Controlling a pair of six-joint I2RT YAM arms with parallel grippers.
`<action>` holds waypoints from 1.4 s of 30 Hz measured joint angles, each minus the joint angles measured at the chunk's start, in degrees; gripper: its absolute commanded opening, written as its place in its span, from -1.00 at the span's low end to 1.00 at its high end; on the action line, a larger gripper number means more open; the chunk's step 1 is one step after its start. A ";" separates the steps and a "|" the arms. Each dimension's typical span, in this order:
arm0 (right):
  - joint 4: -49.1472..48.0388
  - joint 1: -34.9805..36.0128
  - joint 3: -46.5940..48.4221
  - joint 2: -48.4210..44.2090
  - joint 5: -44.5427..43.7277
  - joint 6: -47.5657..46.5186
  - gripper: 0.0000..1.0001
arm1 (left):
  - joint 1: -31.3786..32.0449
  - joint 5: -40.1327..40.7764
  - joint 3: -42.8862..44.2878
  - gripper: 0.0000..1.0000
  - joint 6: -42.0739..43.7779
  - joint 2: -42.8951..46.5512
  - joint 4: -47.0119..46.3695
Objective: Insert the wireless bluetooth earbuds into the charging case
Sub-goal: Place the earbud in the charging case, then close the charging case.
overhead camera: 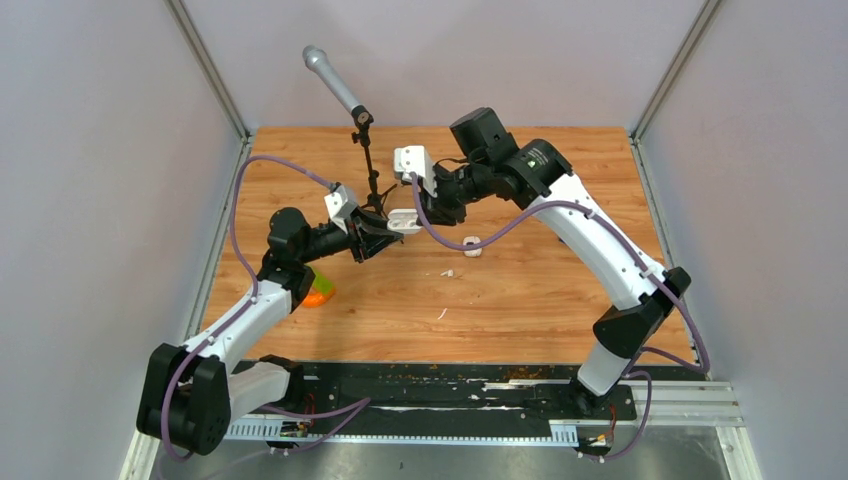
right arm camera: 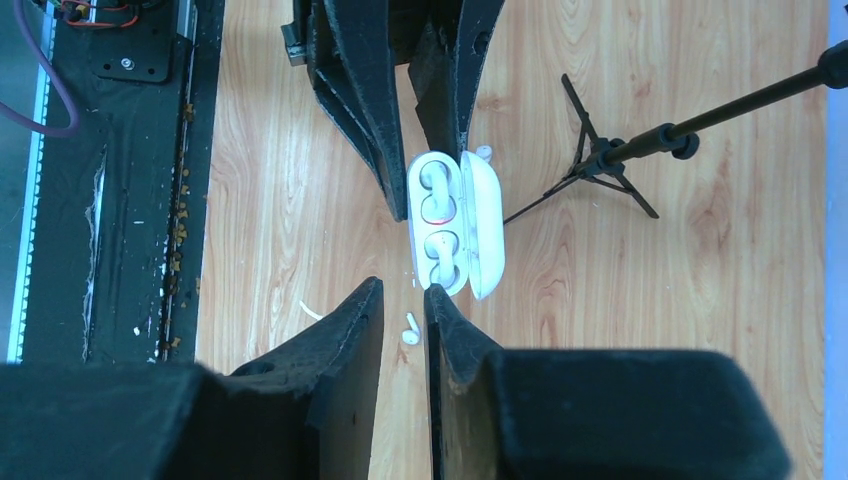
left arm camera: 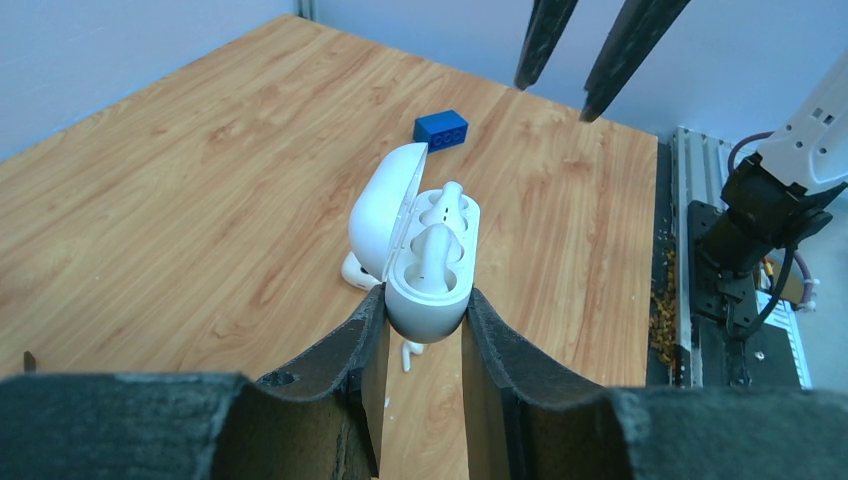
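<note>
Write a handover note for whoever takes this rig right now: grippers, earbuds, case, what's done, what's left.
Left gripper: shut on the charging case, lid open.
Right gripper: open, empty, close by the case.
Earbuds: both lie in the case's wells.
Done: both are in.
Left: the one farther from the left gripper seems to sit a little high and may need a press; lid not yet closed.

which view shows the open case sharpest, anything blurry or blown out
Left wrist view: the charging case is sharpest, evenly lit; the left gripper is a dark blur at its base. Right wrist view: case crisp, lid bright with little detail; the right gripper blurs at its base too. Top view: even light, case tiny.
</note>
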State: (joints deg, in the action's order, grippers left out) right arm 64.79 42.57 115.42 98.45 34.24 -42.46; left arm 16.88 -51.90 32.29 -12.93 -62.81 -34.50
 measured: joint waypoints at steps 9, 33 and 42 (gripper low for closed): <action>-1.62 -1.09 -2.71 -2.86 -0.59 0.42 0.17 | 0.00 0.04 0.00 -1.00 0.00 -0.37 0.02; 2.45 -3.52 1.27 8.39 3.48 -6.80 0.47 | 0.00 -0.07 0.02 -1.00 0.04 -0.96 0.04; 2.10 -0.70 1.42 8.44 2.99 -8.37 0.45 | 0.00 1.46 0.02 -1.00 -0.81 -1.07 0.11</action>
State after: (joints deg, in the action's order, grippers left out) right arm 66.89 41.87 116.84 106.89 37.23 -50.83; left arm 16.88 -50.43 32.32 -13.74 -63.88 -34.39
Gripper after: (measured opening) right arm 0.727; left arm 0.358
